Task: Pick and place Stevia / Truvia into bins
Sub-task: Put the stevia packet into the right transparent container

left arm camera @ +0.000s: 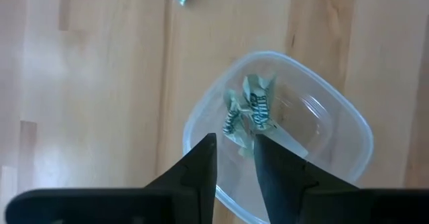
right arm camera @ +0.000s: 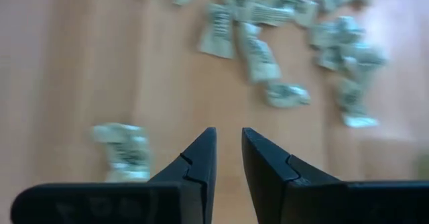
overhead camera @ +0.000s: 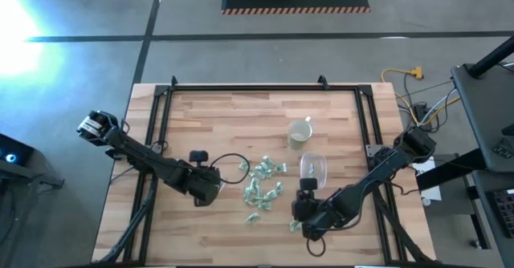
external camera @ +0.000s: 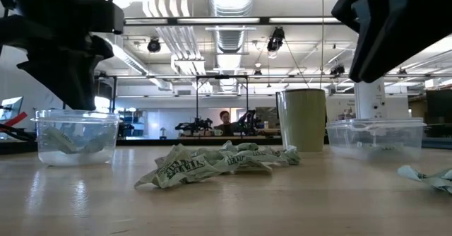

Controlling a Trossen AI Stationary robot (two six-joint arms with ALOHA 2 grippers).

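While the high view takes in the whole table, the left gripper hangs over the round tub near the table's middle, and the right gripper hovers near the front edge beside a stray packet. The main heap of Stevia packets lies between the two arms. The rounded-rectangular tub sits just beside the right arm, with the cream mug behind it.

In the low view, the round tub already holds a few packets, the heap lies mid-table, and the mug stands beside the rectangular tub. A person sits far back in the room.

In the left wrist view, the fingers stand slightly apart above the tub, with nothing between them; packets lie inside. One seems to lean near the fingers, so it could catch on them and be dragged out.

In the right wrist view, the fingers stand narrowly parted and empty above bare wood, one packet beside them and the heap farther off. With so narrow a gap, a descent may push the flat packet aside rather than straddle it. The rectangular tub close by the arm could be knocked.
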